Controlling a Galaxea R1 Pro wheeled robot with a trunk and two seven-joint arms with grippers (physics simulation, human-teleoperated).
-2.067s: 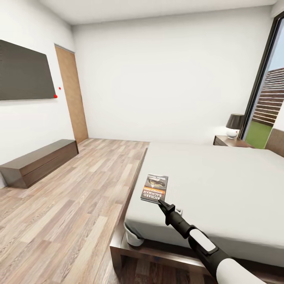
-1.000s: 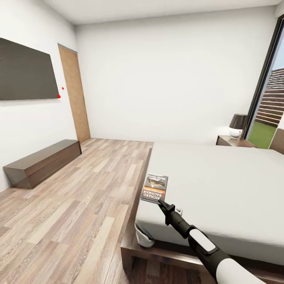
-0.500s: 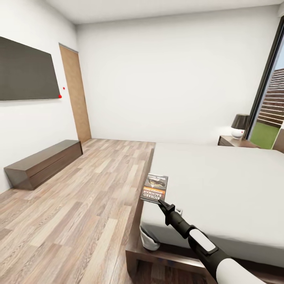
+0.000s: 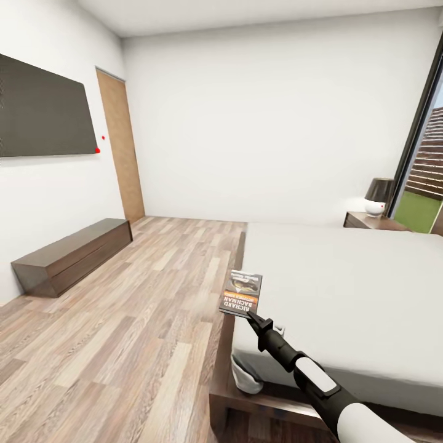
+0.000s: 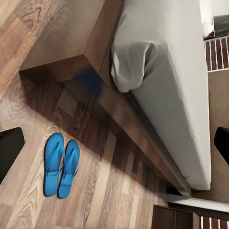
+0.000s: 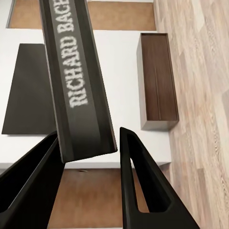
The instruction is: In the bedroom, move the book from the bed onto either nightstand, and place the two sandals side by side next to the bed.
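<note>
With my right pincer (image 4: pixel 250 314) clamped on the near edge of the thin dark-grey paperback book (image 4: pixel 241 293), lifted clear of the grey-mattressed wooden bed (image 4: pixel 344 289), the far dark-wood nightstand (image 4: pixel 372 221) awaits, while the bright blue flip-flops (image 5: pixel 61 164) already lie paired bedside beneath my spread, empty left pincer (image 5: pixel 114 152).

Head view faces the bed (image 4: pixel 344 277); left wrist looks down on its corner (image 5: pixel 157 71)

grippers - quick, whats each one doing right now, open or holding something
Left gripper: open, fingers wide apart, holding nothing.
Right gripper: shut on the book, pinching its edge.
</note>
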